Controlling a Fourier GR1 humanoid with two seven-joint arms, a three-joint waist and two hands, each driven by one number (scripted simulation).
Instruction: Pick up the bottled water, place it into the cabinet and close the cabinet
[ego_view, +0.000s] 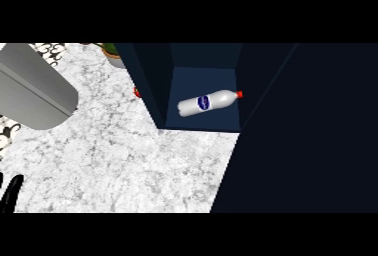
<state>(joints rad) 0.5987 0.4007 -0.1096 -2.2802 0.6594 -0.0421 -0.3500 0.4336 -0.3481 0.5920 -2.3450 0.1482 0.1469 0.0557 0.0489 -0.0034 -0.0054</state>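
Left hand (10, 192) cut off at 8 o'clock, only fingertips showing; grip unclear. Bottle (209, 102) lies inside cabinet (204, 122) at 12. White marble counter (125, 160).

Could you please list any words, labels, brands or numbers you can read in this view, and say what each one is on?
No text can be read.
Bottle, lying on its side in the cabinet: a dark blue oval label with light marks, too small and blurred to read.
Nothing else in view shows any lettering or numbers.
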